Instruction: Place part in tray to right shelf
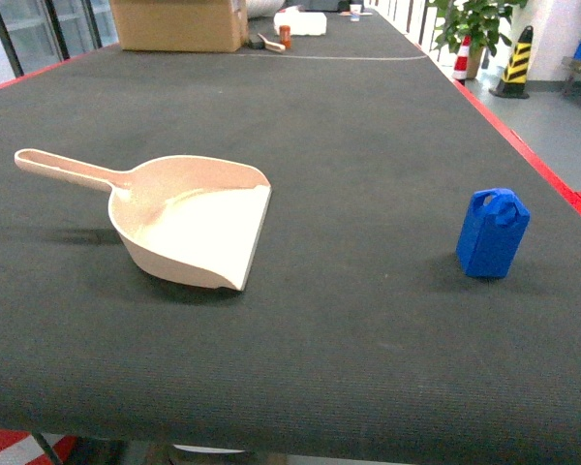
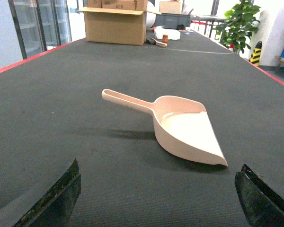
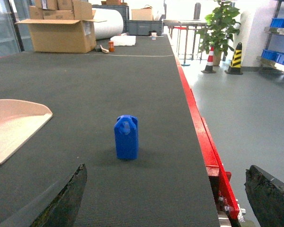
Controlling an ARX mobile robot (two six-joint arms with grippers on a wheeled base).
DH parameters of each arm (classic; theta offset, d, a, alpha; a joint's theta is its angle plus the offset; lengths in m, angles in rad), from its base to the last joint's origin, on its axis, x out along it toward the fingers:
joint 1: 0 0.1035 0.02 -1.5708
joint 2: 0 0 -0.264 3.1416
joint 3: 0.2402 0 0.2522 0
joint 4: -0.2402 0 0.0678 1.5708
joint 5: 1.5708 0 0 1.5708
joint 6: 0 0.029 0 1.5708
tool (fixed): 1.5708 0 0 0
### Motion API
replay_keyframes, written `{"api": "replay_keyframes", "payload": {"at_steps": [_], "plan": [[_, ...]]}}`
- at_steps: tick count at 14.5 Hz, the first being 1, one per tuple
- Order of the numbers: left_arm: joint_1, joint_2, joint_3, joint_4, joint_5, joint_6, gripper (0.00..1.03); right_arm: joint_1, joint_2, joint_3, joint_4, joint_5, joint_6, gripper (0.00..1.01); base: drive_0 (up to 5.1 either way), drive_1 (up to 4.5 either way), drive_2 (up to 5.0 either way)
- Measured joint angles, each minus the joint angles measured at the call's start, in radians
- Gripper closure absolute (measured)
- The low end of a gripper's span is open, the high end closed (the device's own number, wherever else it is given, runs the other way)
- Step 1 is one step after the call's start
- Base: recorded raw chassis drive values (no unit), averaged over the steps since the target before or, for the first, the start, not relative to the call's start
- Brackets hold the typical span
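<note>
Two task things rest on the dark ribbed tabletop point(image 1: 329, 126), well apart from each other. On the left lies the tray point(image 1: 189, 218), a cream scoop with its long straight handle pointing to the far left and its wide flat lip facing right, toward the part. It sits flat on the surface and holds nothing. The left wrist view sees the same tray point(image 2: 180, 127) from behind the left gripper point(image 2: 156, 201), whose two dark fingers point(image 2: 57, 198) show at the bottom corners of the picture; its jaws stand wide apart, with only bare tabletop between them, and the tray is ahead of them, not touched.

Further right stands the part point(image 1: 493, 233), a small bright-blue block with a loop handle on top. It is upright on the tabletop, near the red right edge point(image 1: 523, 145) but not on it. In the right wrist view the part point(image 3: 127, 137) stands ahead of the right gripper point(image 3: 165, 201), a little left of the middle between its fingers, and the lip of the tray point(image 3: 14, 125) shows at the left edge. This gripper's jaws are likewise spread wide, and grip nothing.

At the far end of the tabletop sit a cardboard box point(image 1: 179, 24), a small orange-red container point(image 1: 285, 36) and a white pack point(image 1: 300, 22). Beyond the right edge, on the grey floor, are a potted plant point(image 1: 479, 24), a red-and-white cone point(image 1: 462, 58) and a yellow-and-black cone point(image 1: 515, 63). Blue bins on a rack point(image 3: 281, 40) show at the far right of the right wrist view.
</note>
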State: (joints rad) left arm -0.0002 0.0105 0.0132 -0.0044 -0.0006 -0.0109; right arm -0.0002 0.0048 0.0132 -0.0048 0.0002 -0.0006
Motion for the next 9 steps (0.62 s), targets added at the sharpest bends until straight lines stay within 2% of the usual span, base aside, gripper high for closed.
{"api": "replay_keyframes", "payload": {"at_steps": [9], "plan": [[0.000,0.000,0.000,0.000,0.000,0.000,0.05,0.000,0.000,0.000,0.000,0.000,0.000,0.03,0.0,0.00,0.0]]}}
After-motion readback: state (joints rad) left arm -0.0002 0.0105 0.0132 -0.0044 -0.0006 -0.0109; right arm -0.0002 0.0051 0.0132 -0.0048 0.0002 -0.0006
